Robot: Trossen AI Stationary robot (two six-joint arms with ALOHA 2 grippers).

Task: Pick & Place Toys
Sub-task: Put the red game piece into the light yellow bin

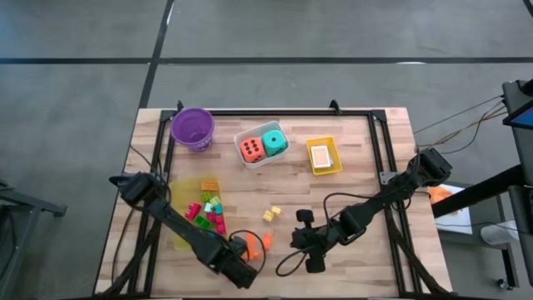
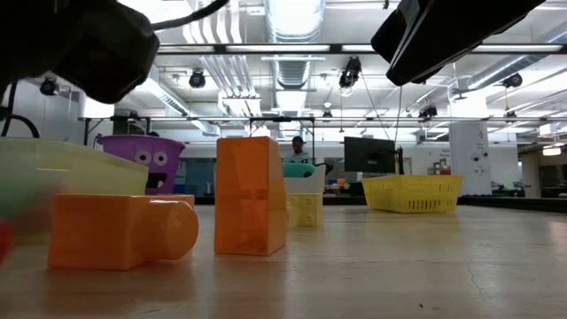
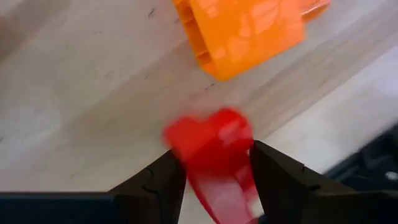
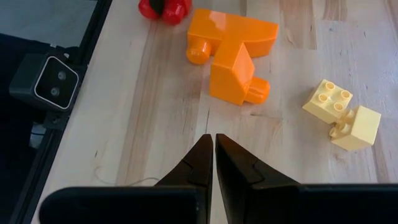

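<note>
With a small red block [image 3: 214, 146] loose between its two fingers, the left hand [image 3: 214, 180] stood low at the near edge of the worktop [image 1: 358, 158], just beside two orange blocks [image 4: 233, 53]. The right hand [image 4: 214, 155] was clenched with nothing in it, near the two pale yellow blocks [image 4: 342, 115] in the middle. More bright blocks [image 1: 208, 212] lay on the left side, and the two dice [image 1: 262, 146] sat in a white tray [image 1: 241, 137] at the far side.
</note>
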